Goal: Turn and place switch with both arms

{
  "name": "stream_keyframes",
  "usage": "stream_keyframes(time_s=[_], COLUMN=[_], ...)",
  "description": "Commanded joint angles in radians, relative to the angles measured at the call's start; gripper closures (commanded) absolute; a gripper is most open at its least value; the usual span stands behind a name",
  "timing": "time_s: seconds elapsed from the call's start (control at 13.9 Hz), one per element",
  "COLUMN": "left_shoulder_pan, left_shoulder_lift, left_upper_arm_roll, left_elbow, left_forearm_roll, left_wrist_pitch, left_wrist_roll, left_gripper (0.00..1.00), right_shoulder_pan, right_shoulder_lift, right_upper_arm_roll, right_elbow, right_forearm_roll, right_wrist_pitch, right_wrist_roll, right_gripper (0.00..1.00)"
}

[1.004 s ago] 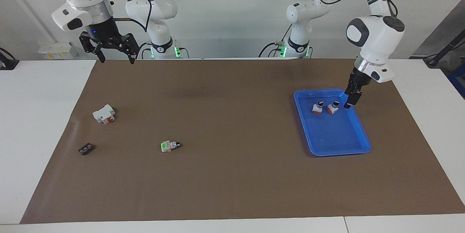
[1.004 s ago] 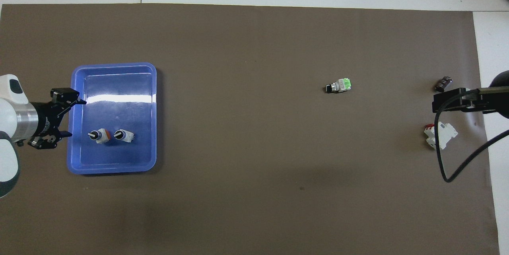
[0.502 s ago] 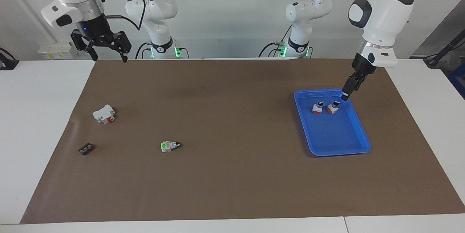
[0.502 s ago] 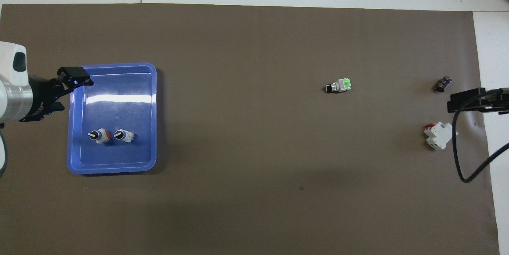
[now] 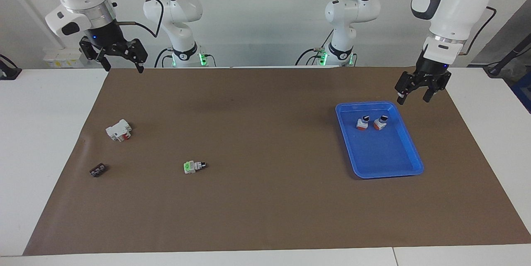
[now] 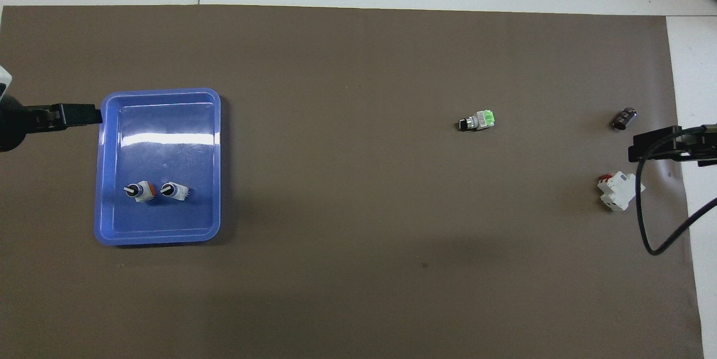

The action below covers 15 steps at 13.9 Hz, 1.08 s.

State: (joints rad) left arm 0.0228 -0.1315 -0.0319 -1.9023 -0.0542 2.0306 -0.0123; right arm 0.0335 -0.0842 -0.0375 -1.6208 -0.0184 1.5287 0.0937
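Blue tray (image 5: 408,166) is holding the switch (image 5: 380,122) beside its redder twin (image 5: 362,123). Left gripper (image 5: 417,94) is hanging with jaws wide and empty over the mat (image 5: 265,199) just beside the tray, while right gripper (image 5: 121,64), also spread, is waiting over the mat's edge.

My two arms are glossy white with rounded joint housings and dark grey end caps. Each wrist carries a silver ring above a black two-finger gripper: left gripper (image 5: 417,93), right gripper (image 5: 120,61). Black cables loop along both; green lights glow at my bases.
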Motion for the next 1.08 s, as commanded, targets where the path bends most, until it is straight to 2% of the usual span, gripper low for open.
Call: stream_keyframes(time_s=[0.0, 0.22, 0.36, 0.65, 0.86, 1.0], left_shoulder_pan=[-0.062, -0.090, -0.104, -0.078, -0.073, -0.073], left_shoulder_lift=[0.061, 0.144, 0.145, 0.100, 0.026, 0.027], left_upper_arm_roll=[0.020, 0.024, 0.026, 0.033, 0.033, 0.024], left_elbow=[0.191, 0.417, 0.469, 0.460, 0.349, 0.347], left_forearm_roll=[0.091, 0.080, 0.079, -0.030, 0.005, 0.068], left_wrist_pitch=[-0.181, -0.418, -0.495, -0.570, -0.604, -0.598], left_wrist_roll=[0.035, 0.043, 0.043, 0.041, 0.043, 0.041], left_gripper=[0.00, 0.00, 0.00, 0.00, 0.00, 0.00], right_shoulder_pan=[0.003, 0.025, 0.026, 0.023, 0.023, 0.023], right_shoulder_lift=[-0.026, -0.028, -0.029, -0.029, -0.029, -0.029], right_upper_arm_roll=[-0.004, -0.004, -0.004, -0.004, -0.004, -0.004], right_elbow=[-0.033, -0.036, -0.043, -0.044, -0.044, -0.044], right_forearm_roll=[0.023, 0.017, 0.003, -0.005, -0.005, -0.003], right_wrist_pitch=[-0.001, -0.001, 0.001, 0.002, -0.001, -0.002], right_wrist_roll=[0.038, 0.038, 0.037, 0.035, 0.029, 0.029], right_gripper=[0.00, 0.00, 0.00, 0.00, 0.00, 0.00])
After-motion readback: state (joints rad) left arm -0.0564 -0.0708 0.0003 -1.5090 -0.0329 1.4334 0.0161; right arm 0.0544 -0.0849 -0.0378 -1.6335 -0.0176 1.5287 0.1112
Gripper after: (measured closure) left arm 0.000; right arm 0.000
